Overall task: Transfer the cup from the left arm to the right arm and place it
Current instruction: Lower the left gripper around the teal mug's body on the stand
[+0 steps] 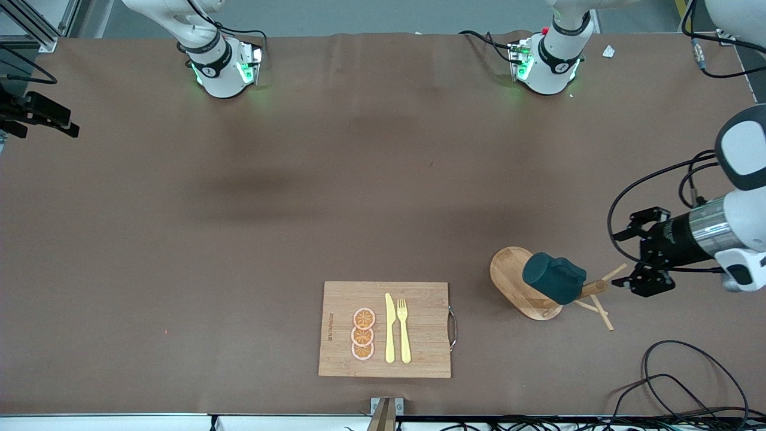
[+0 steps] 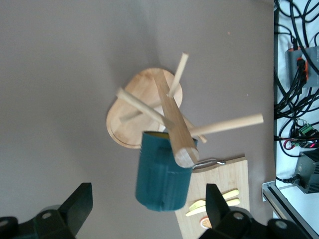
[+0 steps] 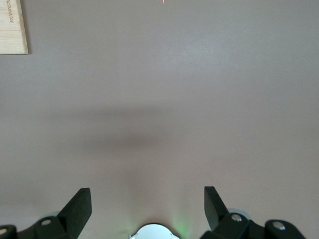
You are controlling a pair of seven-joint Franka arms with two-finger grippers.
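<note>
The dark teal cup [image 1: 553, 276] hangs tilted on a peg of the wooden peg rack [image 1: 517, 281], mouth toward the post. In the left wrist view the cup [image 2: 162, 172] shows bottom-first below the rack's post [image 2: 172, 117]. My left gripper [image 1: 629, 257] is open and empty, level with the rack's pegs on the side toward the left arm's end of the table, apart from the cup; its jaws [image 2: 148, 201] stand wide to one side of the cup. My right gripper [image 3: 147, 199] is open and empty over bare table by its own base; it is at the left edge of the front view.
A wooden cutting board [image 1: 419, 299] with three orange slices [image 1: 363, 334], a yellow knife [image 1: 389, 329] and a yellow fork [image 1: 404, 329] lies near the front camera's edge. Black cables [image 1: 688, 371] lie at the left arm's end. The arm bases [image 1: 224, 69] stand along the table's robot edge.
</note>
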